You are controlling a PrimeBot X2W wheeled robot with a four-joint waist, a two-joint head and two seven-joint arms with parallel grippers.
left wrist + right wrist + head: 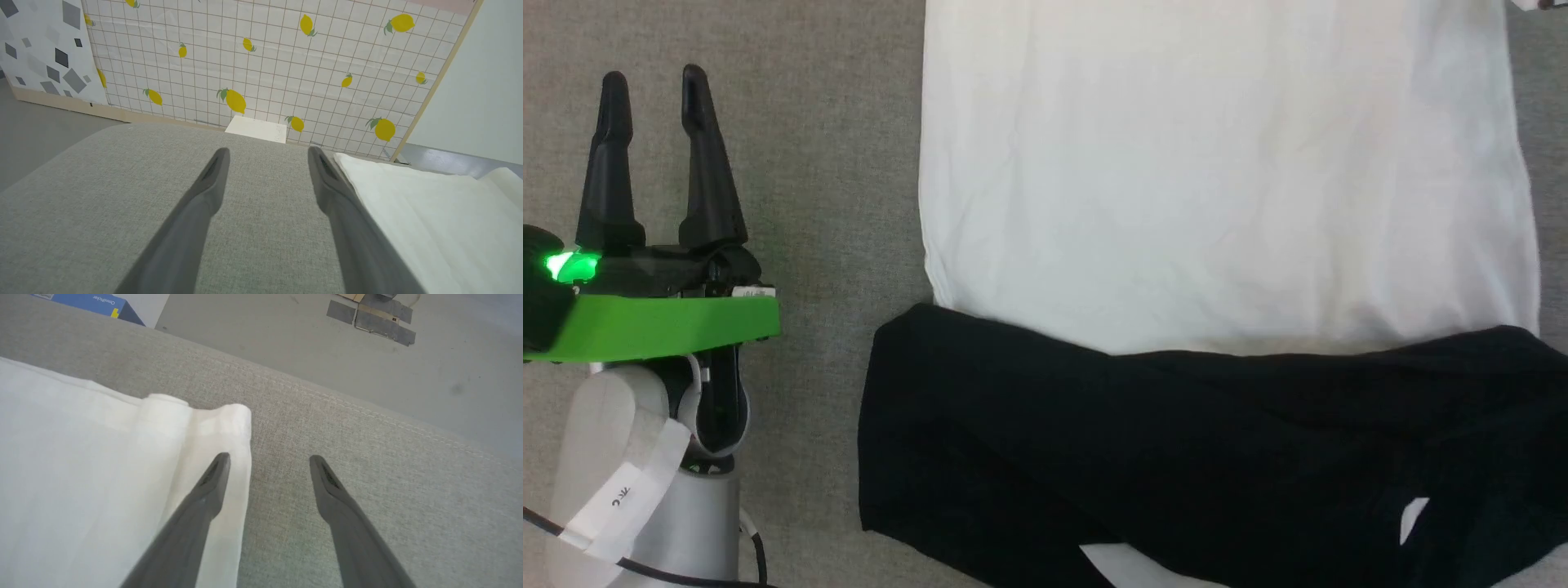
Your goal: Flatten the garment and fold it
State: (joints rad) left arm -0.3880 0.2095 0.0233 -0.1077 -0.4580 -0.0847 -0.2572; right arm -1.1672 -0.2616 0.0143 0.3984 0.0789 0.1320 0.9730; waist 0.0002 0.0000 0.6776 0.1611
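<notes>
The garment [1217, 180] lies on the grey fabric surface, its large white panel spread flat at the top and a black part [1176, 457] bunched across the near edge. My left gripper [654, 102] hovers open over bare fabric to the left of the shirt, nothing between its fingers. In the left wrist view the left gripper [267, 157] has the white cloth [429, 216] just right of its right finger. In the right wrist view my right gripper [269, 463] is open above the shirt's white corner [196, 424], with its left finger over the white edge and its right finger over grey fabric.
The grey surface [833, 163] ends at a stitched edge [367, 412] beyond the right gripper, with floor past it. A lemon-patterned panel [265, 61] and a small pale box [257, 128] stand beyond the far edge. A blue box [94, 302] lies on the floor.
</notes>
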